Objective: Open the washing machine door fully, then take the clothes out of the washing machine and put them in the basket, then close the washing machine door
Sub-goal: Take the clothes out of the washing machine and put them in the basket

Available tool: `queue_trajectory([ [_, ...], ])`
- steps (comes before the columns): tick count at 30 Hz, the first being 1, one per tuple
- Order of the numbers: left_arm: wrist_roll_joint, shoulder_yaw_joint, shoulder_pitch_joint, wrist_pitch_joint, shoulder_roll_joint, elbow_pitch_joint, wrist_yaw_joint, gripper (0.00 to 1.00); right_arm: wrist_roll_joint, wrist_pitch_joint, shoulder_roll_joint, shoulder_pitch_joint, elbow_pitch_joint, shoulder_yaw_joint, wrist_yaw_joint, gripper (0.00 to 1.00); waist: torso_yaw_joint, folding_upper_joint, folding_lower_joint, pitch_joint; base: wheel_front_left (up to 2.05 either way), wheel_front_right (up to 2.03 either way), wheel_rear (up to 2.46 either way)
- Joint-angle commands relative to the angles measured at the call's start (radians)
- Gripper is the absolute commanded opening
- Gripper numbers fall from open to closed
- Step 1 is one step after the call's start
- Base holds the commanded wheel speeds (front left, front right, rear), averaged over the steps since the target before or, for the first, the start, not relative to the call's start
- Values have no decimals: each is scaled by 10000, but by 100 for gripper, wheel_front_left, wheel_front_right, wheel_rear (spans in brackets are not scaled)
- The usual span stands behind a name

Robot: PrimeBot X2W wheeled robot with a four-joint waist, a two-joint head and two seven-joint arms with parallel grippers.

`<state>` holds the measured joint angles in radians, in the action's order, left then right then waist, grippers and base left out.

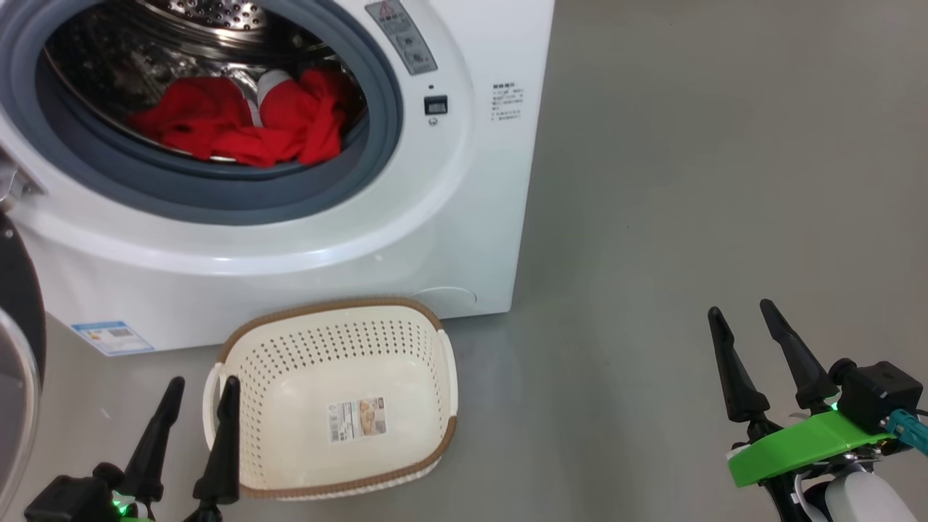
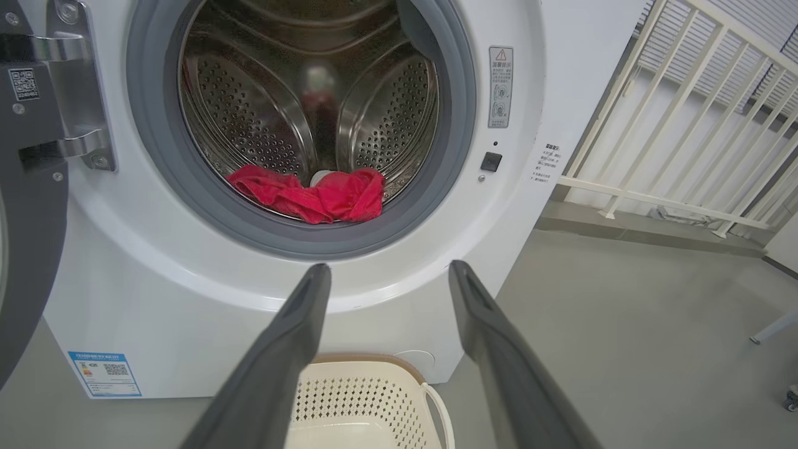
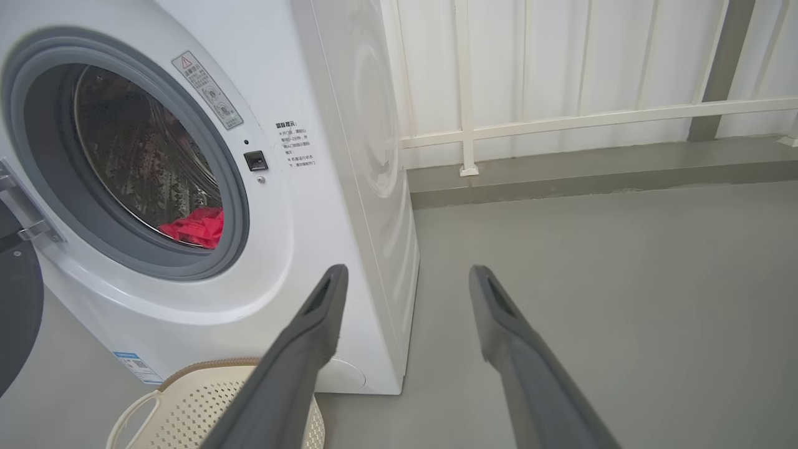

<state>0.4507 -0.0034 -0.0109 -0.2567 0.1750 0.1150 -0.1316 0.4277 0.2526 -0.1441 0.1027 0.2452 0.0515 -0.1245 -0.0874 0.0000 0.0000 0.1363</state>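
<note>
Floor (image 1: 689, 181): plain grey concrete in my head view, with the washing machine (image 1: 464, 217) standing on it at upper left.
Door, head view: the washing machine door (image 1: 18, 304) is swung open at the far left edge, where I see its black rim and a sliver of glass.
Clothes, head view: the clothes (image 1: 239, 123) lie in a red heap with a white patch at the bottom of the drum (image 1: 210, 14), just behind the grey gasket (image 1: 384, 123).
Basket, head view: the basket (image 1: 326, 303) sits on the floor just in front of the machine, with the sticker showing on its bare base.
Left gripper (image 1: 203, 382), head view: at lower left, fingers apart, beside the basket's left handle.
Right gripper (image 1: 740, 308), head view: at lower right, fingers apart over bare floor, well apart from the machine.
Left wrist view: I look between spread fingers at the machine's lower front, with the basket's far rim below. The clothes sit at the drum's lip, the door hinge (image 2: 81, 93) is at upper left, a blue label (image 2: 105, 373) is at the lower corner, and a white railing (image 2: 686, 125) is on the right.
Right wrist view: the fingers are spread wide and the machine's front corner rises behind the left one. A bit of red shows in the drum, the basket is at bottom left, and the railing runs along the back.
</note>
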Motion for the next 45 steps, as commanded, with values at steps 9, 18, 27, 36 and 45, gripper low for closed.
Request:
queue_trajectory([
  [9, 69, 279, -477, -51, 192, -73, 10, 100, -129, 92, -44, 271, -197, 278, -62, 100, 38, 0, 0, 46, 68, -68, 0],
  [18, -3, 414, -475, -51, 50, 202, 10, 100, -124, 92, -36, 263, -164, 309, -62, 100, 43, 0, 0, 4, 0, 0, 0],
  [27, -515, -56, -1992, -51, 136, 1611, 10, 100, -147, 92, 98, 429, -203, 407, -62, 100, 31, 0, 0, 544, 0, 0, 0],
  [36, -680, -742, -5492, 360, 440, 4696, 10, 100, -230, 92, 246, 1036, -315, 693, -62, 100, -378, 0, 0, 1534, 0, 0, 0],
  [45, -265, -1625, -8639, 1060, 1202, 6906, 10, 100, -250, 92, 607, 1557, -408, 911, -62, 100, -1202, 0, 0, 2702, 0, 0, 0],
])
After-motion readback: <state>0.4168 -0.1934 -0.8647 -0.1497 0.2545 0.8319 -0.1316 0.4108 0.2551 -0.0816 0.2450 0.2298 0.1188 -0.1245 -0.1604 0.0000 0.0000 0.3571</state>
